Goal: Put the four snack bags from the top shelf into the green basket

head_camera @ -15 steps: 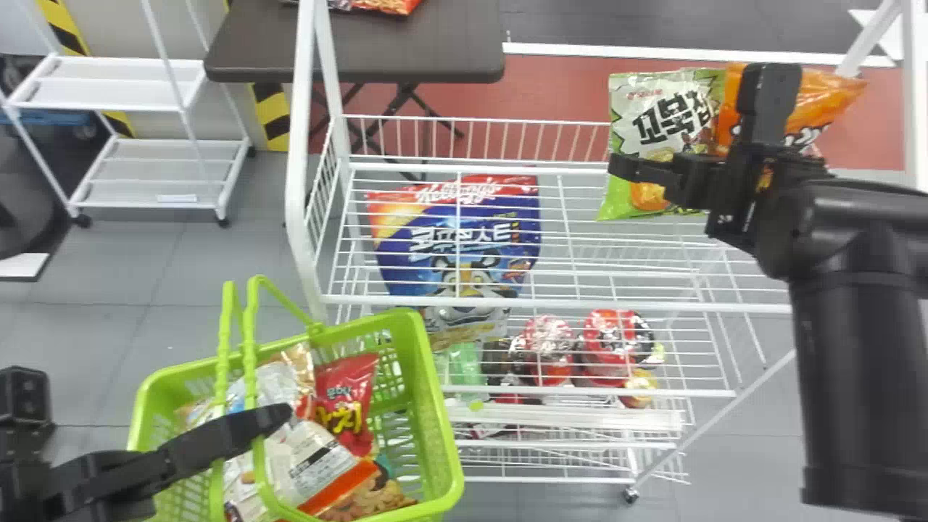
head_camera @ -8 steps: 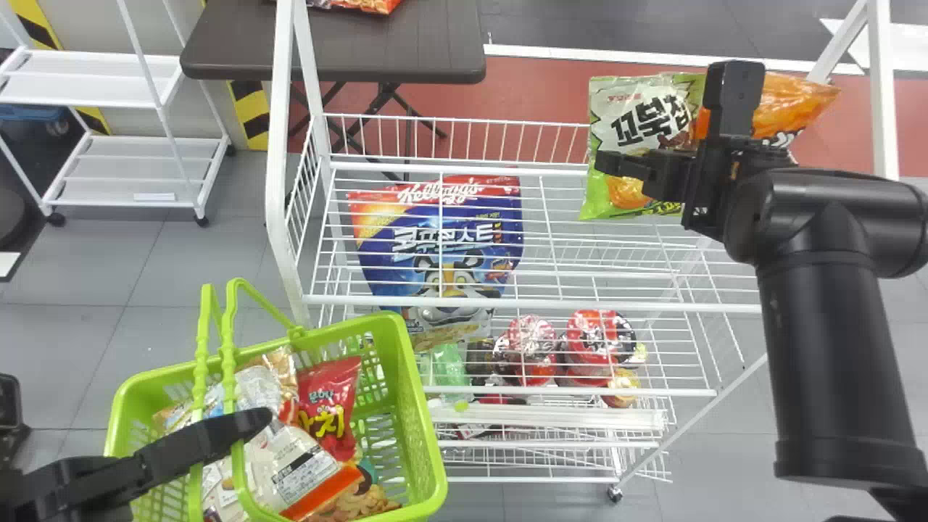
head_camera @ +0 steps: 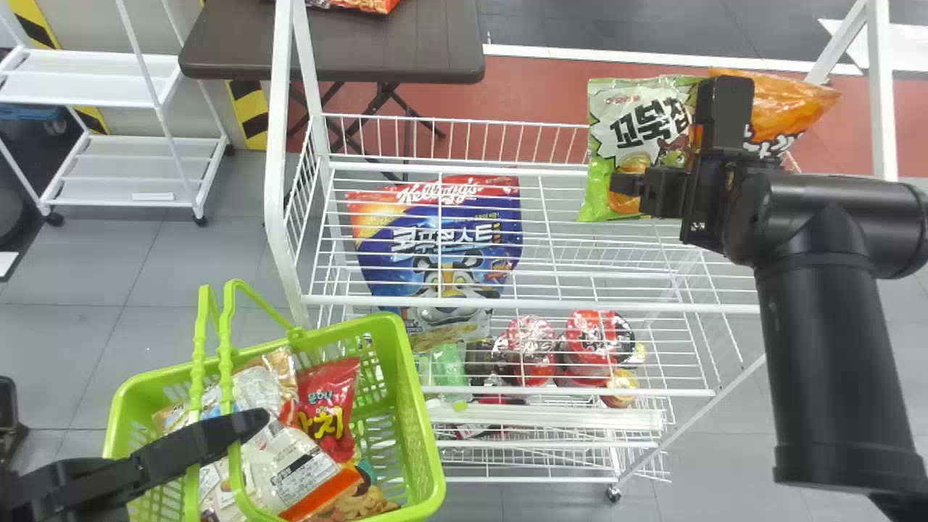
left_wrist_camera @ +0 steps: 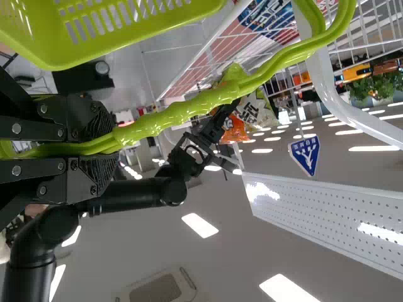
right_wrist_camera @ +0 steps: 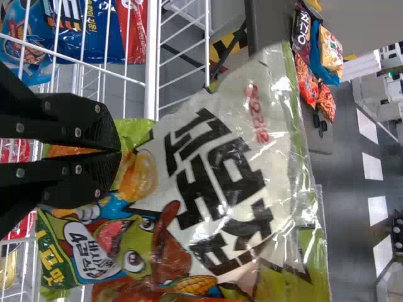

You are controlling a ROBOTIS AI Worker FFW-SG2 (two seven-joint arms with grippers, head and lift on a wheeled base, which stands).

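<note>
Snack bag in green and white (head_camera: 641, 119) is at the right end of the top shelf (head_camera: 536, 304), the right end effector (right_wrist_camera: 119, 151) closing right by it, orange bag (head_camera: 786, 109) tucked beside it. So those two are left, I'd say. Green basket (head_camera: 423, 413), left of the shelf and nearer the robot, has a red bag (head_camera: 326, 406) and others in it; probably halfway, can't tell which came from up there. Right arm's reached out over the shelf's right end; left end effector (left_wrist_camera: 116, 139) is clamped round the basket handles (left_wrist_camera: 182, 110).
</note>
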